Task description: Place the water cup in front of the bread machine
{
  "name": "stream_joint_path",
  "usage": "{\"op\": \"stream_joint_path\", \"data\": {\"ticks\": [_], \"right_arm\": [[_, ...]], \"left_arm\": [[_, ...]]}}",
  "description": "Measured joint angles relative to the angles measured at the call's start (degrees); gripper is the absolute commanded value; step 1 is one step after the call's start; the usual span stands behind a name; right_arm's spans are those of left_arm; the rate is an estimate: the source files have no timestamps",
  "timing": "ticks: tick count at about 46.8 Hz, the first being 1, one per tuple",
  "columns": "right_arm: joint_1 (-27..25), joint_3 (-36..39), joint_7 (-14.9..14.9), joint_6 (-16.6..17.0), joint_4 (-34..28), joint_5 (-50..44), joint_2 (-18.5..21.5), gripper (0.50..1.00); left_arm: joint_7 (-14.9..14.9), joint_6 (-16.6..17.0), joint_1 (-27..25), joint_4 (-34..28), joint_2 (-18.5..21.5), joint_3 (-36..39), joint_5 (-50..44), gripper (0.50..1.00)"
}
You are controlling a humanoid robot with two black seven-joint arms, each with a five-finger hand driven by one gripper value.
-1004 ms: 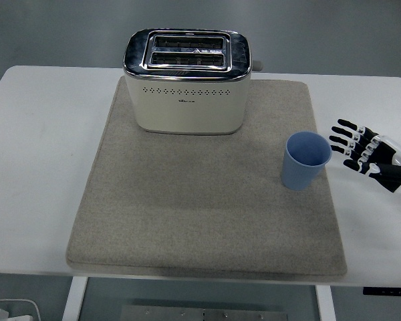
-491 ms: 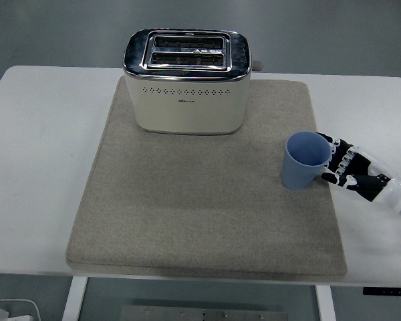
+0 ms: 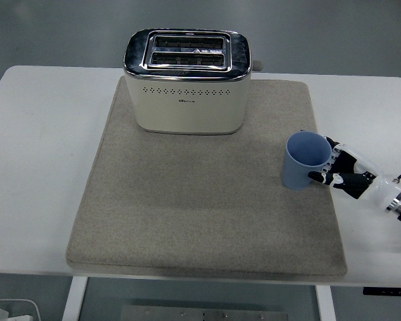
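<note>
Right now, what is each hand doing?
Left hand: not in view.
Right hand: fingers closing around the light blue plastic cup; firm grasp cannot be told.

Print on the bread machine: too small to read

The bread machine [image 3: 187, 80] carries a small dark brand mark on its cream front, under the rows of dots, but its letters cannot be made out. No other text shows.

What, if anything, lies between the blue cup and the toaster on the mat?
Nothing: the head view shows only bare grey mat between the blue cup and the toaster.
</note>
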Motion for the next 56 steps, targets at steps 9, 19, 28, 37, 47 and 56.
{"op": "stream_joint_path", "data": {"ticks": [9, 19, 28, 37, 47, 56], "right_arm": [[0.2, 0.0, 0.0, 0.0, 0.0, -1.1, 1.2, 0.94], [1.7, 0.0, 0.0, 0.0, 0.0, -1.1, 1.3, 0.94], [1.9, -0.1, 0.0, 0.0, 0.0, -1.1, 1.3, 0.938], [1.9, -0.1, 0.0, 0.0, 0.0, -2.0, 1.5, 0.936], [1.9, -0.1, 0.0, 0.0, 0.0, -2.8, 2.4, 0.926], [2.0, -0.1, 0.0, 0.0, 0.1, -2.9, 2.4, 0.84]], "left_arm": [[0.0, 0.0, 0.0, 0.0, 0.0, 0.0, 0.0, 1.0], [0.0, 0.0, 0.0, 0.0, 0.0, 0.0, 0.0, 1.0], [0.0, 0.0, 0.0, 0.0, 0.0, 0.0, 0.0, 1.0], [0.0, 0.0, 0.0, 0.0, 0.0, 0.0, 0.0, 1.0], [0.0, 0.0, 0.0, 0.0, 0.0, 0.0, 0.0, 1.0], [0.0, 0.0, 0.0, 0.0, 0.0, 0.0, 0.0, 1.0]]}}
